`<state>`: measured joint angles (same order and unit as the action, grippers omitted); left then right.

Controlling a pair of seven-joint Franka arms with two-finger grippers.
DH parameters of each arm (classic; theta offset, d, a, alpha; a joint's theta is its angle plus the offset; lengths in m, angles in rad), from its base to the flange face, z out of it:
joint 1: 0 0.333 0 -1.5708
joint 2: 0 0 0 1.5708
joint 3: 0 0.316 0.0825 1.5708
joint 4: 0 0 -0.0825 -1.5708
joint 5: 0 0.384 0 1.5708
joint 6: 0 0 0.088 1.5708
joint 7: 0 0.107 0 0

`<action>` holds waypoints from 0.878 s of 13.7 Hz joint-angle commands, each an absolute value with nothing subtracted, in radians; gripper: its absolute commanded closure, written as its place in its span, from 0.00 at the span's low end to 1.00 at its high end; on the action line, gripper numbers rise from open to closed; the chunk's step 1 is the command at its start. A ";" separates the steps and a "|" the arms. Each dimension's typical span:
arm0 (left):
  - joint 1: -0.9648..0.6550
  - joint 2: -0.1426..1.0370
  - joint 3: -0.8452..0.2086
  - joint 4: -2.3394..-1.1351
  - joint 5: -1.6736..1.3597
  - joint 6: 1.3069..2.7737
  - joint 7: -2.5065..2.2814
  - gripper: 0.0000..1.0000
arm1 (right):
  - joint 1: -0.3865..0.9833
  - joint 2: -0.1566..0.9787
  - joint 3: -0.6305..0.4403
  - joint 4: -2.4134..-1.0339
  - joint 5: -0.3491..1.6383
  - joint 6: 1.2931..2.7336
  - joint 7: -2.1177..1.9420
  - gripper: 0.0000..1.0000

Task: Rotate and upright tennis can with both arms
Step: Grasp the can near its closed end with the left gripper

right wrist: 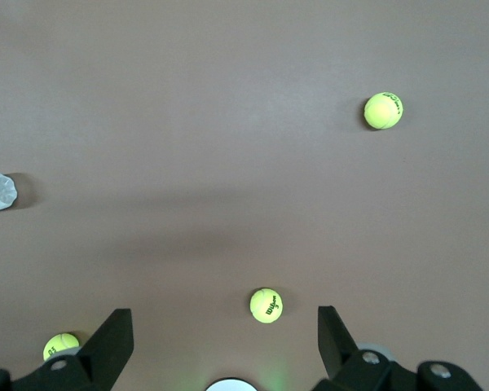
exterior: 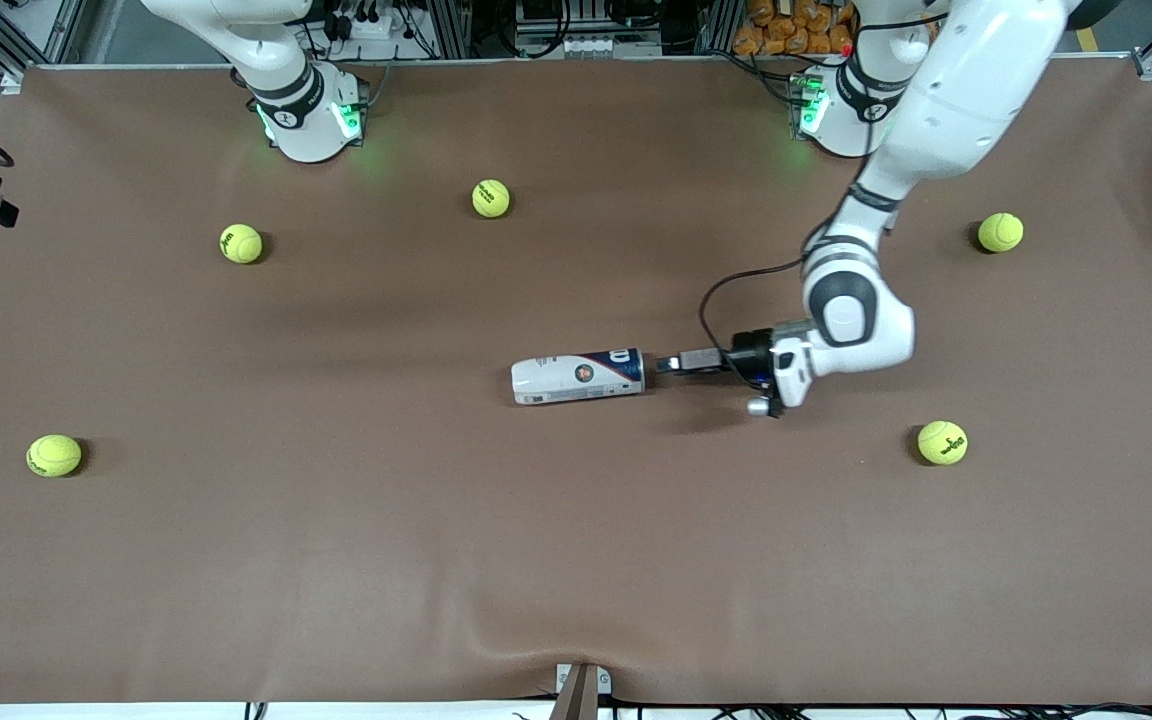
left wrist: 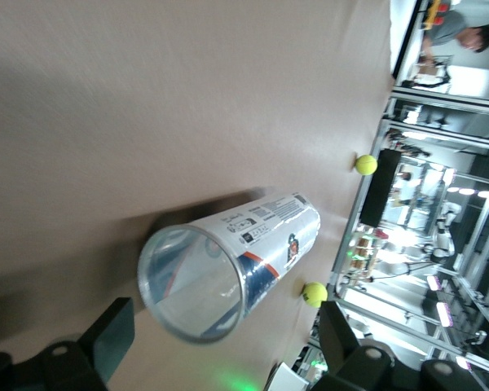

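While the tennis can (exterior: pixel 578 377) lies on its side in the middle of the tabletop (exterior: pixel 336 560), the left gripper (exterior: pixel 664 364) sits at its open end, jaws wide. The right gripper (right wrist: pixel 226 338) waits high up, jaws wide too.

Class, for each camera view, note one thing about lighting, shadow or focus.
Front view: green glow spills onto the table by both arm bases. Left wrist view: the tennis can casts a dark shadow, and its clear open end looks soft. Right wrist view: a broad faint shadow band crosses the table; each tennis ball is sharp.
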<state>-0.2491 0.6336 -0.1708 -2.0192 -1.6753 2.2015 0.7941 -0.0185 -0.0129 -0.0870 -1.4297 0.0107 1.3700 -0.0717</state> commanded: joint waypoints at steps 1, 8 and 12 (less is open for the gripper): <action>-0.313 0.669 -0.175 -1.997 -1.791 2.220 0.844 0.00 | 0.033 -0.014 -0.090 -1.437 0.006 1.381 -0.069 0.00; -0.327 0.670 -0.175 -1.964 -1.812 2.227 0.833 0.27 | 0.028 0.006 -0.095 -1.443 0.028 1.408 -0.052 0.00; -0.336 0.670 -0.173 -1.950 -1.807 2.229 0.830 1.00 | 0.031 0.008 -0.097 -1.443 0.026 1.423 -0.054 0.00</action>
<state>-0.3277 0.6688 -0.1714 -1.9624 -1.7923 2.2140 0.8310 0.0285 0.0124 -0.0947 -1.4383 0.0154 1.4123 -0.0664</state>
